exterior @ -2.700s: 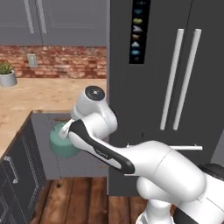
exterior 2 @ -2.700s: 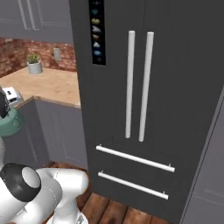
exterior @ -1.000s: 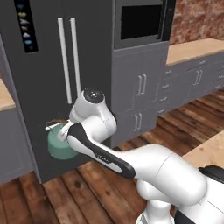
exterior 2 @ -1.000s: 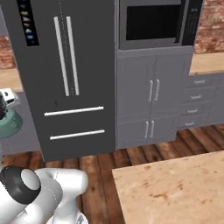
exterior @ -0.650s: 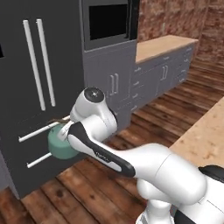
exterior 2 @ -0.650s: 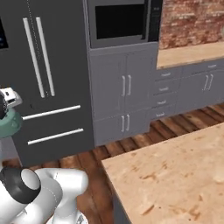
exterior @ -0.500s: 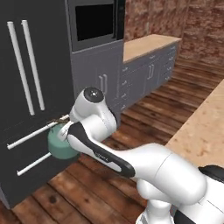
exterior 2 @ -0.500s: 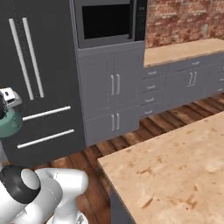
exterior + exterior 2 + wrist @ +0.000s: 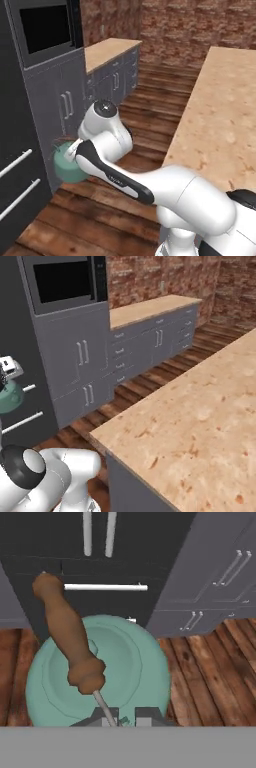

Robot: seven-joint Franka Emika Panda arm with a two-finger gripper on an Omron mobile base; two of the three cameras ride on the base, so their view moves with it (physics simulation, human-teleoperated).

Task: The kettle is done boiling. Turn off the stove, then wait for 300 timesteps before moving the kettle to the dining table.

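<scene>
The gripper (image 9: pixel 122 718) is seen closed tight on the thin metal end of the kettle's brown handle (image 9: pixel 67 639), so the kettle (image 9: pixel 97 672) hangs below the hand, carried in the air over the wood floor (image 9: pixel 200 677) rather than set on anything. In the left base view the kettle (image 9: pixel 67 162) is hanging low at the arm's wrist end, near the grey cabinets (image 9: pixel 60 107), well apart from any counter; it is judged to be held close to the body so it stays steady while the base drives. The dining table (image 9: pixel 200 426) is seen close on the right, its light speckled top bare on the near part, which is likely where the kettle is meant to go. The carry step is judged in progress, with set-down not yet done. Farther off, a built-in black oven (image 9: pixel 65 281) above cabinet doors, a wood-topped counter (image 9: pixel 150 308) and a brick wall (image 9: pixel 165 273) are visible.
</scene>
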